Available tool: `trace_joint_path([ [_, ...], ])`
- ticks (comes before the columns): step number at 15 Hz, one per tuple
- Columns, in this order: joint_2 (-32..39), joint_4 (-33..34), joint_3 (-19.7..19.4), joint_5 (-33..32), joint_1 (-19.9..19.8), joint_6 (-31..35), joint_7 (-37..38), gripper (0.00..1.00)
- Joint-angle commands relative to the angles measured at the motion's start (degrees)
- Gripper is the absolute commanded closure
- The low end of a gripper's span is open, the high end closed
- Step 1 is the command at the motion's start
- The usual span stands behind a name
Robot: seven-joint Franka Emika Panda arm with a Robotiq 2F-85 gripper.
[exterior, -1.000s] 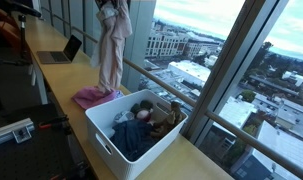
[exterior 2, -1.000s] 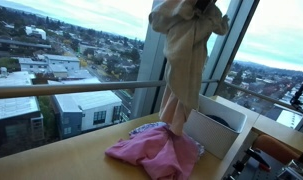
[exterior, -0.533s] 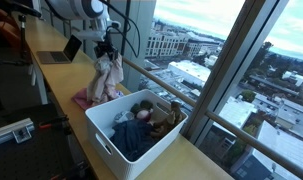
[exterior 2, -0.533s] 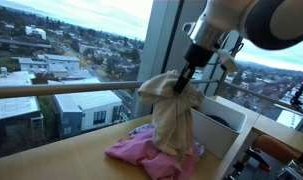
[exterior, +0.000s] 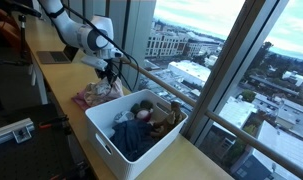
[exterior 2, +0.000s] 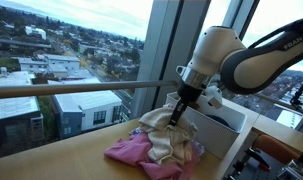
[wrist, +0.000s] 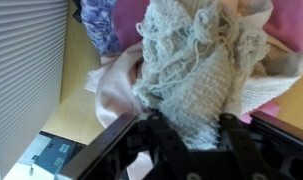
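Gripper (wrist: 191,132) low over table (exterior 2: 51,160). Fingers (wrist: 141,145) stand either side of beige knit cloth (wrist: 191,65). Cannot tell whether they clamp it or rest loose: fabric hides pads, fingertips cut off at frame bottom. In both exterior views jaws buried in cloth folds.

Beige knit cloth (exterior 2: 166,135) crumpled, open-weave, heaped on pink garment (exterior 2: 129,152), just beside white bin (exterior: 111,145). Bin holds dark blue clothing (exterior: 131,135), rest indistinct.

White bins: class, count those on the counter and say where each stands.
1. The white bin stands on the wooden counter by the window, filled with clothes, beside the pink cloth. No second bin shows in any view.
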Motion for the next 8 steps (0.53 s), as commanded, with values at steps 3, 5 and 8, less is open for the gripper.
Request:
trace_joint_path([
  [3, -4.2, -0.6, -0.5, 4.9, -2.0, -0.4, -4.4, 0.11],
  [5, -6.1, -1.1, -0.9, 5.9, -3.3, -0.6, -5.7, 0.00],
  [8, -9.1, -1.6, -2.2, 6.3, -5.7, -0.9, -7.4, 0.00],
])
